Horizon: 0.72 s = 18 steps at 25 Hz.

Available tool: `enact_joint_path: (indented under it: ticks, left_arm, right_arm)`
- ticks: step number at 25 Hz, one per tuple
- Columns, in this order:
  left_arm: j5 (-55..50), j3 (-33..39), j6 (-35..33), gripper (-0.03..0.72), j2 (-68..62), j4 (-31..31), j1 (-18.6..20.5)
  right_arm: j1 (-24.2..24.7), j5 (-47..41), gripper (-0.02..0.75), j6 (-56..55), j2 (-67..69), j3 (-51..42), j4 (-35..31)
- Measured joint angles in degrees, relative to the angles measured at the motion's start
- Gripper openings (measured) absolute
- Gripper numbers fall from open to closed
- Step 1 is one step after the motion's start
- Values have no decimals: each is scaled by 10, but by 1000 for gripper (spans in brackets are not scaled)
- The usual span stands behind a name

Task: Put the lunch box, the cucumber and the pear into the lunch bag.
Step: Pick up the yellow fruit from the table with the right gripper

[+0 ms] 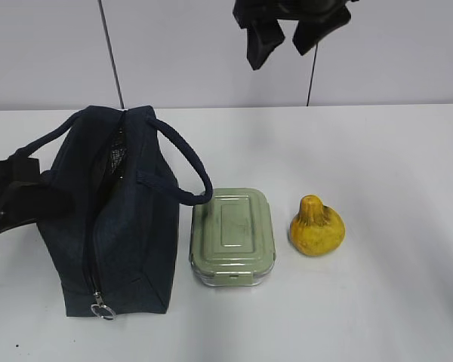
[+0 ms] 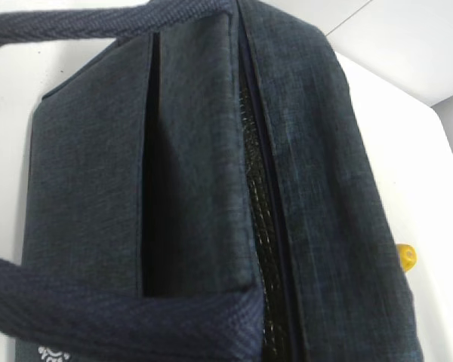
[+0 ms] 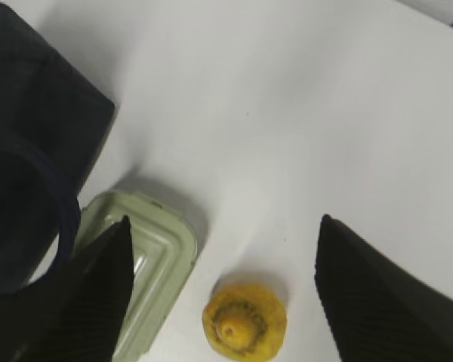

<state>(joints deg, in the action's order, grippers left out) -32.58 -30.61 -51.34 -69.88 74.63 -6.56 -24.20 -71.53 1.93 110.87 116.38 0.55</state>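
The navy lunch bag (image 1: 128,226) stands at the left with its top zipper parted in a narrow slit (image 2: 266,249). The sage-green lunch box (image 1: 232,236) lies right of the bag, touching its handle. The yellow-orange pear (image 1: 317,226) stands upright right of the box. The cucumber is out of view. My right gripper (image 1: 279,54) hangs high over the table, open and empty. In the right wrist view it (image 3: 225,219) spans the pear (image 3: 244,320) and the box edge (image 3: 147,264). My left gripper (image 1: 26,194) is against the bag's left end; its fingers are hidden.
The left wrist view is filled by the bag's top, with a side pocket (image 2: 189,151) and a strap handle (image 2: 136,313). The metal ring pull (image 1: 101,309) hangs at the bag's near end. White table (image 1: 392,158) lies to the right and behind.
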Motion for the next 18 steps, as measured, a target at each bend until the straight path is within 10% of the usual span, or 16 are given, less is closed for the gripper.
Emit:
enact_joint_path:
  ticks: [18]
  left_arm:
    - [-6, 0, 0, -19, 0, 0, 0]
  right_arm:
    - [0, 8, 577, -19, 1, -248, 18]
